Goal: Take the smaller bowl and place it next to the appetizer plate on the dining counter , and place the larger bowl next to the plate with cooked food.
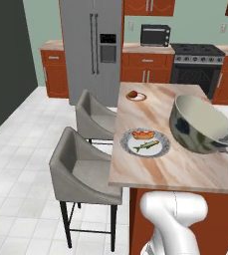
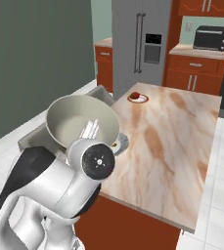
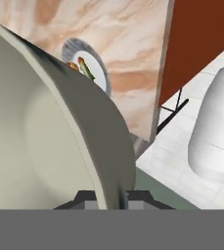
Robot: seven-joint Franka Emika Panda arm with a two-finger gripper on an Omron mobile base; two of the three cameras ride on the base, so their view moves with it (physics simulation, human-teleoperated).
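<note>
Well inboard, larger bowl tilted.

even bright render, soft shadows, no blur.

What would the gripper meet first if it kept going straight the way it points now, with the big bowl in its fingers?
Probably the dining counter top, near the plate with cooked food. The gripper, shut on the larger bowl rim, looks along the bowl toward both. Depth is unclear.
</note>
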